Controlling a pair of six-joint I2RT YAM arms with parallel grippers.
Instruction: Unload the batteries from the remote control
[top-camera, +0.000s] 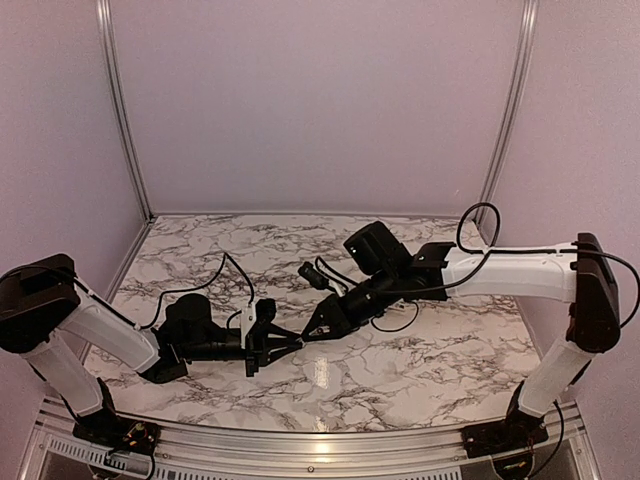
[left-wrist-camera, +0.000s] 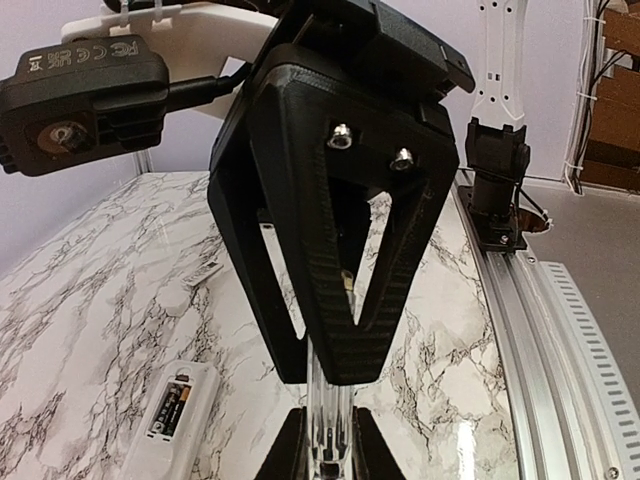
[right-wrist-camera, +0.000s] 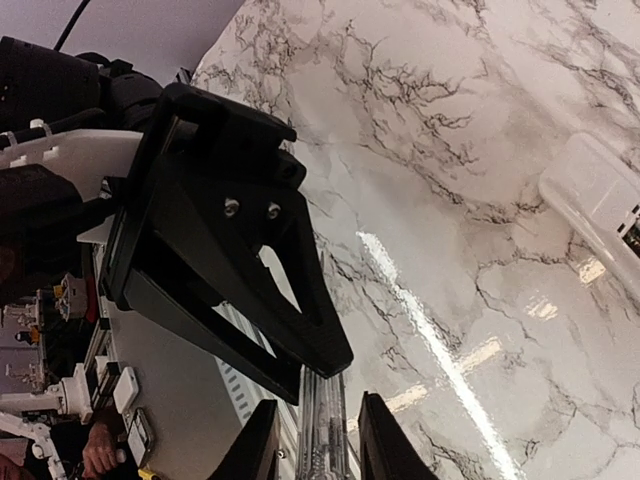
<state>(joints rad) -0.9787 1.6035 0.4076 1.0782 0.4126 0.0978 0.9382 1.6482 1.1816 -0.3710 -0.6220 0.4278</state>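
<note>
Closest in the left wrist view, the left gripper (left-wrist-camera: 330, 414) has its fingers (left-wrist-camera: 290, 450) drawn narrow, closed on a thin clear strip (left-wrist-camera: 330, 440) that stands upright between them. In the top view this gripper (top-camera: 288, 340) sits well above the marble table (top-camera: 420, 370), left of centre, pointing right.

Just left of those fingers the remote control (left-wrist-camera: 205, 385) lies flat on the marble with its open recess facing up. A dark battery (left-wrist-camera: 171, 406) with a lighter tip is seated in the recess; a second one cannot be made out. The right wrist view catches only one pale end of the remote control (right-wrist-camera: 598, 195) at its right edge, apart from both grippers.

The right gripper (top-camera: 318, 328) reaches in from the right and meets the left one tip to tip. Its black triangular finger (left-wrist-camera: 330, 250) comes down onto the top of the strip. In its own view the right gripper (right-wrist-camera: 318, 402) is also narrow, with the strip (right-wrist-camera: 322, 430) in the gap, but whether it is gripping cannot be told.
</note>
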